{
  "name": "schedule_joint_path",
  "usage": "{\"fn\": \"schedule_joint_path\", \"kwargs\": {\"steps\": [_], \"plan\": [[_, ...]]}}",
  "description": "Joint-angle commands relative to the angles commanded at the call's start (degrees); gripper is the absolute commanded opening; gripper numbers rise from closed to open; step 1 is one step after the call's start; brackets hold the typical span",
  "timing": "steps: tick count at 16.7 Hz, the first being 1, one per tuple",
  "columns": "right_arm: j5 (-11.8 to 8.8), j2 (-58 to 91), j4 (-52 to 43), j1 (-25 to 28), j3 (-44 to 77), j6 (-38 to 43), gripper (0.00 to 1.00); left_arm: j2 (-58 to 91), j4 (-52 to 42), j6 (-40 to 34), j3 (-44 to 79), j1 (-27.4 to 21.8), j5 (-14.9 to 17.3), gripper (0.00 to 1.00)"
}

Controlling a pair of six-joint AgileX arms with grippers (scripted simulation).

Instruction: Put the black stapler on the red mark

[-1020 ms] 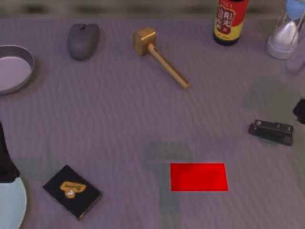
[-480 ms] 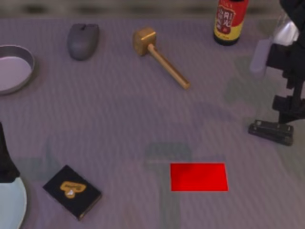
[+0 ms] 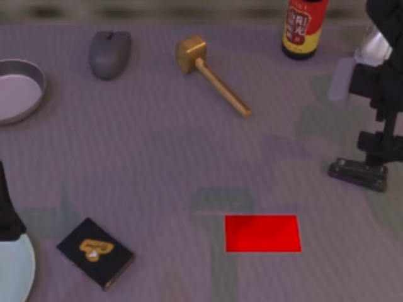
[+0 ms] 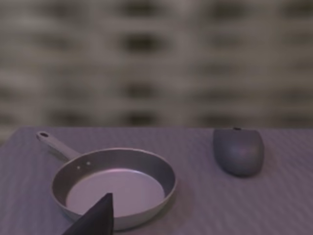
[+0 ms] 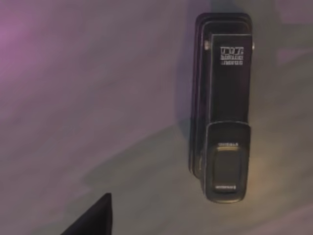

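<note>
The black stapler (image 3: 357, 174) lies flat on the table (image 3: 157, 163) near the right edge, its long axis running roughly left to right with a slight tilt. In the right wrist view the black stapler (image 5: 222, 105) shows its full top face, with pale lettering on the upper arm. It is not on the red mark (image 3: 263, 233), which lies on the table surface nearer the front edge and to the left of the stapler, apart from it.

The right gripper (image 3: 381, 148) is positioned directly above the stapler's right end, with the right arm extending toward the table's back right corner. Whether its fingers are spread or closed cannot be told; one dark fingertip (image 5: 95, 218) shows at the edge of the right wrist view, clear of the stapler.

The left arm (image 3: 9, 214) is parked at the left edge of the table; the state of its fingers cannot be told.

Other items on the table:
- A wooden mallet (image 3: 211, 74) lies at the back centre.
- A grey computer mouse (image 3: 110, 53) lies to the left of the mallet.
- A frying pan (image 3: 19, 91) sits at the left edge.
- A dark bottle with a red and yellow label (image 3: 304, 28) stands at the back right.
- A flat black box with an orange logo (image 3: 95, 252) lies at the front left.
</note>
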Motion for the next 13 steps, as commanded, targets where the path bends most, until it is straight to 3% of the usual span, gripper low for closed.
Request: {"fn": "schedule_joint_path", "kwargs": {"steps": [7, 12, 13], "plan": [[0.0, 5.2, 16.8, 0.3, -11.1, 0.3, 1.0, 0.0, 0.0, 0.0, 0.0, 0.0, 0.0, 1.0], [0.0, 5.8, 18.2, 0.3, -12.2, 0.3, 1.0, 0.0, 0.0, 0.0, 0.0, 0.0, 0.0, 1.0], [0.0, 5.8, 18.2, 0.3, -12.2, 0.3, 0.92, 0.0, 0.0, 0.0, 0.0, 0.0, 0.0, 1.0]]}}
